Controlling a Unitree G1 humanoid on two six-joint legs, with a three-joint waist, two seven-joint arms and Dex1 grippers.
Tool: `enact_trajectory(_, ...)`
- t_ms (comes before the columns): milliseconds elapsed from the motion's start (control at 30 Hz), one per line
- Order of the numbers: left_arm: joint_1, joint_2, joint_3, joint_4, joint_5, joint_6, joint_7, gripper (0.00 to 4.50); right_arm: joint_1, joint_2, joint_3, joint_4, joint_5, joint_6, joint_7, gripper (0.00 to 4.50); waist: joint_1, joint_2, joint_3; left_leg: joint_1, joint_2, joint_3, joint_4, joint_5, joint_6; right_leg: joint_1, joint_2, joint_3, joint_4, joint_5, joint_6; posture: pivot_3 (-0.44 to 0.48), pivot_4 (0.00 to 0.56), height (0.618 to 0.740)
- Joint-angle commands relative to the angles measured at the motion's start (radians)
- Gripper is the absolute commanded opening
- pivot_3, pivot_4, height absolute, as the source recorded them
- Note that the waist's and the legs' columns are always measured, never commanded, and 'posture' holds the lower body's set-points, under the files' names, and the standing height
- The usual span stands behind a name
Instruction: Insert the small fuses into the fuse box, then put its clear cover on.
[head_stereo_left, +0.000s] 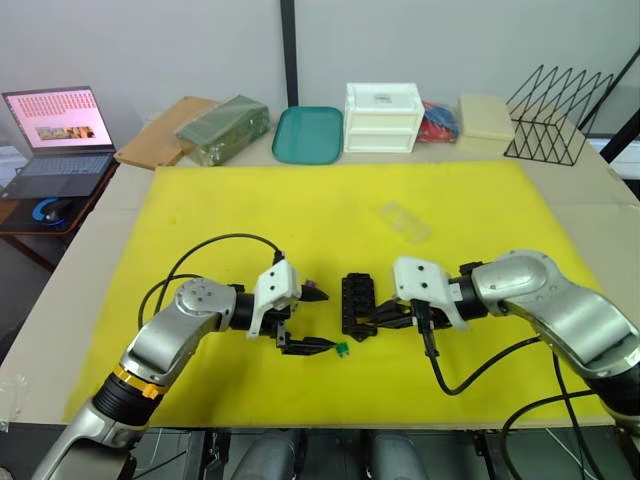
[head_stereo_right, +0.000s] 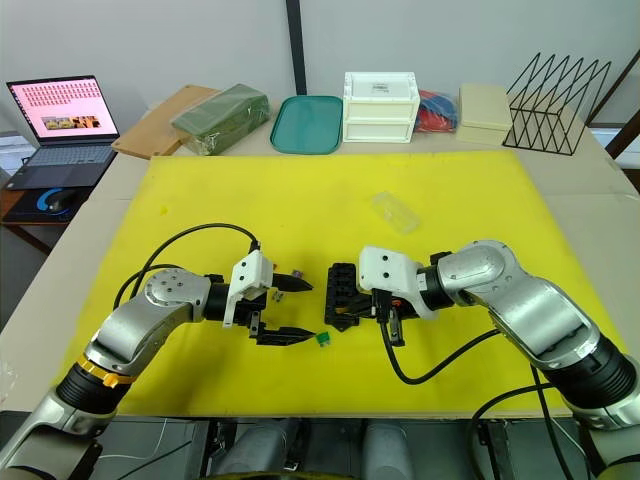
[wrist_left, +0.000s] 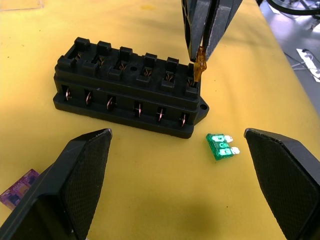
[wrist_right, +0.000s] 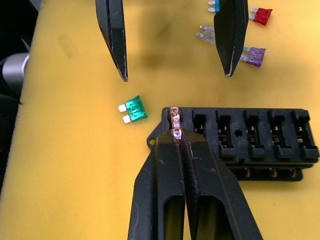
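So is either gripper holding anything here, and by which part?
The right gripper pinches an amber fuse by its plastic top, blades at the fuse box's end slot. The left gripper is open, holding nothing.

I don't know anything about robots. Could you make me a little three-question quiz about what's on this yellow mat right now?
1. True or false: the right gripper pinches an amber fuse over an end slot of the fuse box.
2. Which fuse lies between the left gripper's open jaws? A) red B) green C) grey
3. Fill in: the clear cover lies on the yellow mat, ____ the fuse box.

Key:
1. True; the fuse's lower end is at the slot.
2. B, the green fuse, lying flat on the mat.
3. Apart from; it is not on the box.
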Motion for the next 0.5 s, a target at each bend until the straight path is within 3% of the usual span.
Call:
enact_trajectory(33,-0.008,-0.007,0.004,-0.008,0.005,-0.022,-0.007,4.46,-0.015,0.01,-0.036,-0.031,0.02,0.021,-0.006,0.0,0.0,0.0,0.0,0.0,0.0,0.0,0.0,0.0,0.0,0.0,0.0,0.0,0.0,0.0,0.0,0.0,0.15,0.74)
enact_trajectory(500,-0.004,-0.017,0.002,-0.007,0.014,-0.036,-0.011,4.46,0.012,0.014,-0.015,-0.035,-0.012,0.025,-0.025,0.0,0.0,0.0,0.0,0.0,0.0,0.0,0.0,0.0,0.0,0.0,0.0,0.0,0.0,0.0,0.0,0.0,0.15,0.74)
